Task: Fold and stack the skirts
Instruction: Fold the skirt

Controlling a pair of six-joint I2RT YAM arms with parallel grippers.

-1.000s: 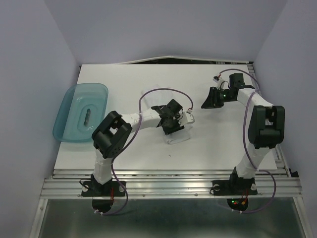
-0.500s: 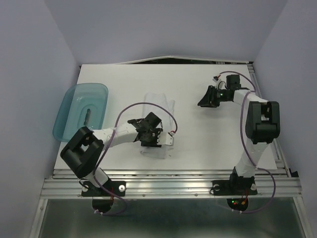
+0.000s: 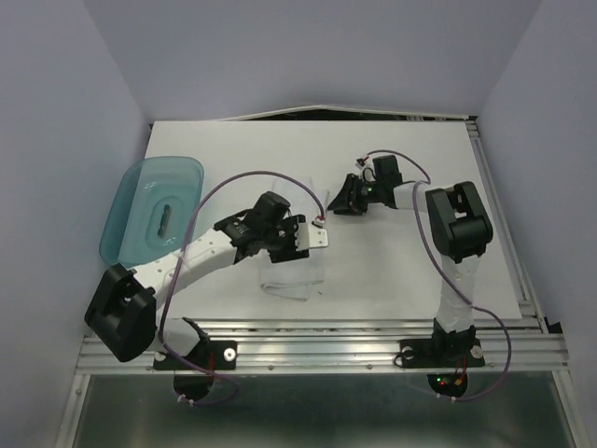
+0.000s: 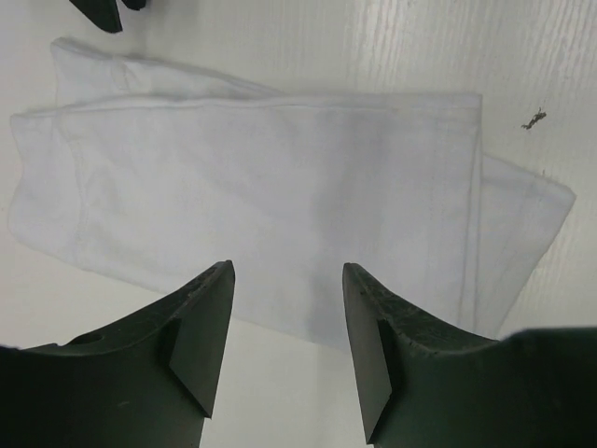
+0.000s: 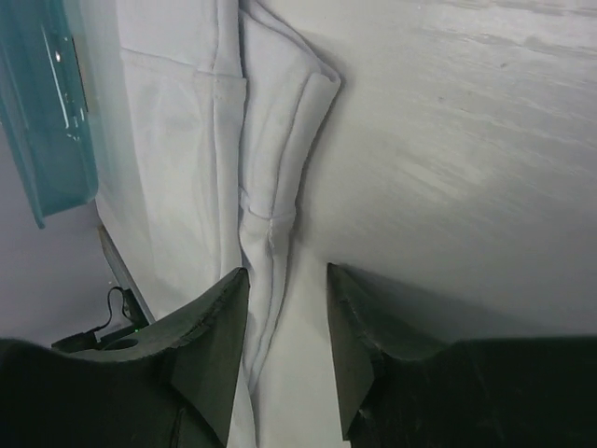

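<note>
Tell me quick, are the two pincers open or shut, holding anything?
Left pincer: open, holding nothing, above the soft white folded cloth skirt.
Right pincer: open, holding nothing.

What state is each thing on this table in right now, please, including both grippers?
skirt: lying flat on the table, folded over on itself, not held.
left gripper: open, empty, above the skirt.
right gripper: open, empty, over the skirt's edge.
teal tray: upright at the table's left edge, with a small dark item inside.

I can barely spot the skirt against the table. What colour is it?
The skirt is plain white, clearest in the left wrist view.
</note>
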